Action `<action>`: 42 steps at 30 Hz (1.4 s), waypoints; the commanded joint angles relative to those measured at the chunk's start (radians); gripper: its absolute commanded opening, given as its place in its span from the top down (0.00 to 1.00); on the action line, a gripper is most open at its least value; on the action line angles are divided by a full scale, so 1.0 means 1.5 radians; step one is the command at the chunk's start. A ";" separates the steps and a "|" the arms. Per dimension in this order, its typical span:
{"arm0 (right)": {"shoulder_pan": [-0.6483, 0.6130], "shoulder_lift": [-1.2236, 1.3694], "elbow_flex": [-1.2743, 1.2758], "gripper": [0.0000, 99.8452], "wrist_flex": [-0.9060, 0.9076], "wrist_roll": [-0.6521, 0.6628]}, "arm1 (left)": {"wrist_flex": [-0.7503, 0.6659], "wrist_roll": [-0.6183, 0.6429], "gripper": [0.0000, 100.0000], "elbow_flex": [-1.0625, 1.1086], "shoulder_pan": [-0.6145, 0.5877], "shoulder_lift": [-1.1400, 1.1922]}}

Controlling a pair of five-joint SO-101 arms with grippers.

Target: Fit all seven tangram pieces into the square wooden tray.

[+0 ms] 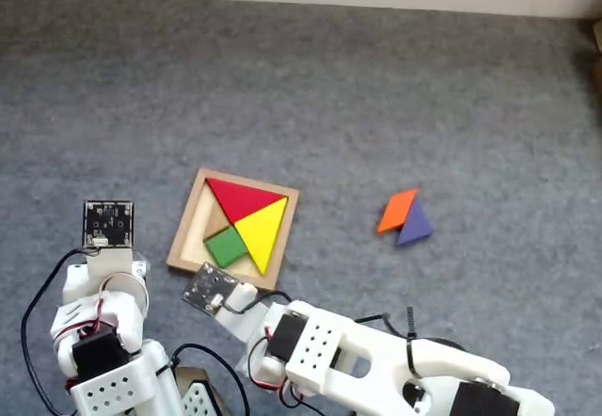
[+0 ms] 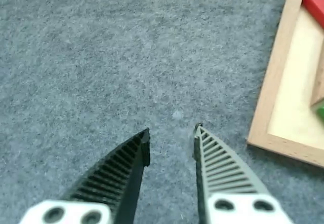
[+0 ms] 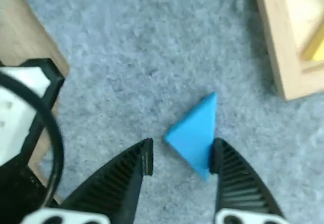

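I am on the pickup step for the small blue wooden triangle (image 3: 195, 133). It lies flat on the grey tabletop toward the near edge, just beside a corner of the square wooden tray (image 1: 185, 220) but apart from it. The right jaws stand apart with the triangle between them. One jaw is close against one of its edges and the other is off on the far side, so nothing is clamped yet. As I judge it, the next move is to settle lower, close squarely on two edges so the piece does not pivot out, then lift it over the rim into the bare wood left in the tray. The left jaws are also apart, holding nothing, over bare tabletop on the tray's left side. Four pieces sit in the tray: one large red triangle (image 1: 243, 198), one large yellow triangle (image 1: 263, 230), one green square (image 1: 225, 246) and one small wood-coloured triangle. Three are loose: the blue triangle, plus one orange parallelogram (image 1: 397, 210) and one purple triangle (image 1: 415, 227), which touch each other well to the right of the tray. That makes seven pieces and one tray. Roughly half the task remains.
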 commanded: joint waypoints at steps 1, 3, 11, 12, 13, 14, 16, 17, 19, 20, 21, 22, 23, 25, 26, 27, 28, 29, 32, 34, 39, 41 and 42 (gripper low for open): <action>0.041 -0.002 -0.005 0.85 -0.012 0.028 | -0.003 0.001 0.84 -0.009 -0.008 -0.037; 0.061 -0.002 -0.005 0.85 -0.012 0.029 | -0.003 0.001 0.84 -0.009 -0.008 -0.037; 0.084 -0.002 0.018 0.85 -0.036 0.029 | -0.003 0.001 0.84 -0.008 -0.008 -0.037; 0.084 -0.002 0.029 0.85 -0.054 0.029 | -0.003 0.001 0.84 -0.008 -0.008 -0.037; 0.084 -0.002 0.038 0.85 -0.069 0.029 | -0.003 0.001 0.84 -0.008 -0.008 -0.037; 0.084 -0.002 0.044 0.85 -0.080 0.029 | -0.003 0.001 0.84 -0.008 -0.008 -0.037; 0.084 -0.002 0.051 0.85 -0.084 0.028 | -0.003 0.001 0.84 -0.008 -0.008 -0.037; 0.084 -0.002 0.050 0.85 -0.084 0.026 | -0.003 0.001 0.84 -0.008 -0.008 -0.037; 0.093 -0.002 0.050 0.85 -0.084 0.024 | -0.003 0.001 0.84 -0.008 -0.008 -0.037; 0.100 -0.002 0.050 0.85 -0.084 0.023 | -0.003 0.001 0.84 -0.008 -0.008 -0.037; 0.107 -0.002 0.050 0.85 -0.084 0.023 | -0.003 0.001 0.84 -0.008 -0.008 -0.037; 0.114 -0.002 0.050 0.84 -0.084 0.023 | -0.003 0.001 0.84 -0.008 -0.008 -0.037; 0.117 -0.002 0.050 0.84 -0.084 0.023 | -0.003 0.001 0.84 -0.008 -0.008 -0.037; 0.116 -0.002 0.049 0.84 -0.084 0.012 | -0.003 0.001 0.84 -0.008 -0.008 -0.037; 0.114 -0.002 0.049 0.84 -0.085 -0.007 | -0.003 0.001 0.84 -0.008 -0.008 -0.037; 0.113 -0.002 0.049 0.84 -0.085 -0.021 | -0.003 0.001 0.84 -0.008 -0.008 -0.037; 0.113 -0.002 0.049 0.82 -0.085 -0.032 | -0.003 0.001 0.84 -0.008 -0.008 -0.037; 0.113 -0.002 0.048 0.80 -0.085 -0.037 | -0.003 0.001 0.84 -0.008 -0.008 -0.037; 0.113 -0.002 0.026 0.77 -0.082 -0.051 | -0.003 0.001 0.84 -0.008 -0.008 -0.037; 0.112 -0.002 0.019 0.77 -0.082 -0.056 | -0.003 0.001 0.84 -0.008 -0.008 -0.037; 0.112 0.029 -0.003 0.79 -0.082 -0.056 | -0.003 0.001 0.84 -0.008 -0.008 -0.037; 0.113 0.087 -0.028 0.80 -0.084 -0.056 | -0.003 0.001 0.84 -0.008 -0.008 -0.037; 0.113 0.121 -0.048 0.80 -0.083 -0.057 | -0.003 0.001 0.84 -0.008 -0.008 -0.037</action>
